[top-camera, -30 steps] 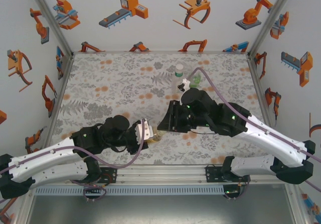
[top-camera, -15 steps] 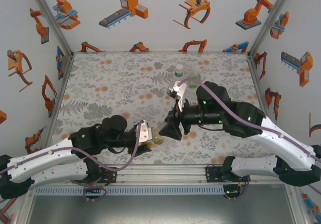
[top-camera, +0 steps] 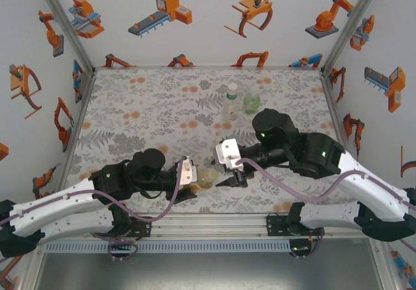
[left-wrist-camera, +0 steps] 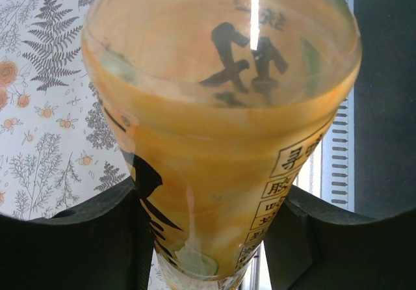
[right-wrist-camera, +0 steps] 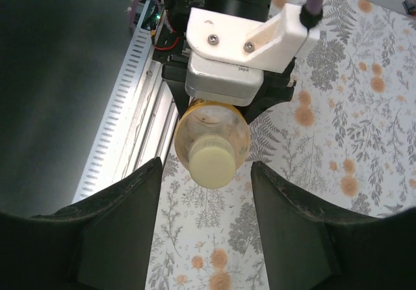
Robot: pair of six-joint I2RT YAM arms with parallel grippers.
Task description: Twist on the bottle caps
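Observation:
My left gripper (top-camera: 195, 182) is shut on the tall orange-yellow bottle (top-camera: 207, 178), holding it on its side well above the table's near edge. In the left wrist view the bottle (left-wrist-camera: 221, 108) sits clamped between both dark fingers (left-wrist-camera: 71, 238). A pale yellow cap (right-wrist-camera: 211, 161) sits on its neck, facing my right gripper (right-wrist-camera: 207, 173). That gripper (top-camera: 225, 175) is open, its fingers standing either side of the cap without touching it. The clear bottle (top-camera: 231, 101) with a white cap and the squat green bottle (top-camera: 251, 101) stand upright at the back.
The metal rail (right-wrist-camera: 133, 114) at the table's near edge runs well below the held bottle. White walls with orange prints enclose the floral table (top-camera: 143, 114), which lies bare on its left and middle. The right arm's purple cable (top-camera: 279, 181) loops over the table.
The right arm has swung away from the back bottles and turned its gripper down toward the capped end of the held bottle. The left gripper and bottle have shifted slightly.

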